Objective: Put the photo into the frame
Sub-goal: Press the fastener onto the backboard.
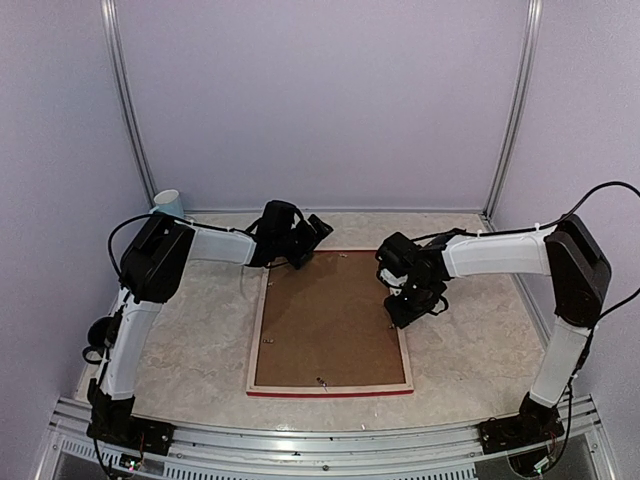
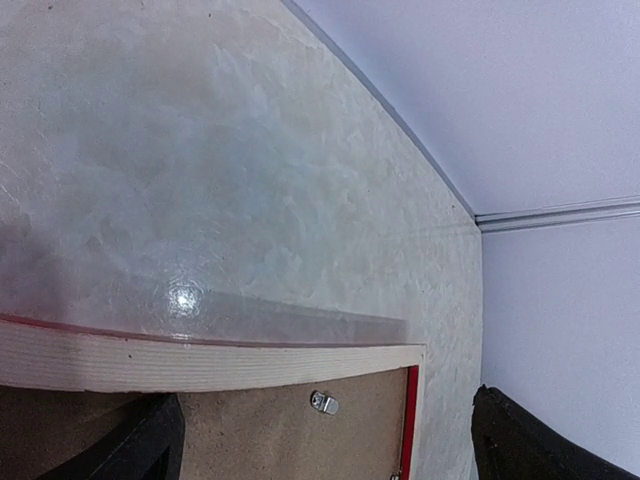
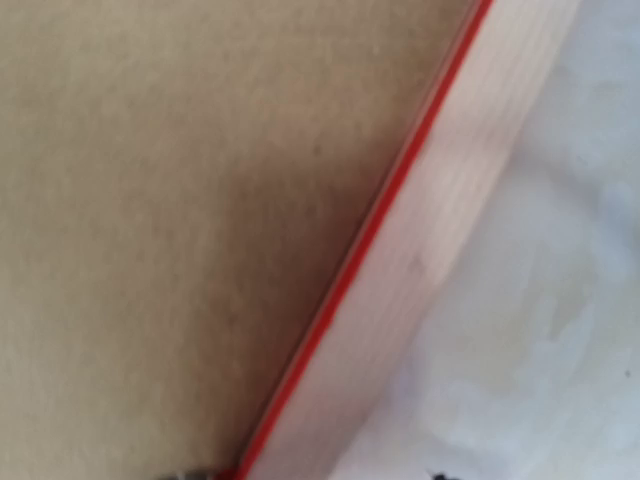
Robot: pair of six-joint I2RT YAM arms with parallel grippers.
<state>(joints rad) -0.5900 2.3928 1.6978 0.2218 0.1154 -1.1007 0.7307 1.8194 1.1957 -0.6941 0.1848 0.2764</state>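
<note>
Marbled table point(image 1: 200, 340), lilac walls: frame point(image 1: 330, 389) lies back-up.
L gripper point(image 1: 310, 245) spread wide at frame's far-left corner; R gripper point(image 1: 412, 305) on its right bar, jaws part open. Backing board point(image 1: 325, 320) fills frame, photo unseen. Frame prob. stiff, light: take an outer bar edge.

A pale marbled tabletop point(image 1: 190, 350) spreads across the booth. A brown backing board point(image 1: 325, 320) lies flat at its middle, long sides running away from the near edge. Small metal tabs point(image 2: 323, 402) sit at the board's edges; one shows clearly near a corner in the left wrist view. A pale blue cup point(image 1: 168, 203) stands upright in the far left corner, well apart from the board. Lavender walls point(image 1: 320, 100) close three sides, with metal posts point(image 1: 128, 110) at the back corners. A metal rail point(image 1: 320, 440) runs along the near edge.
</note>
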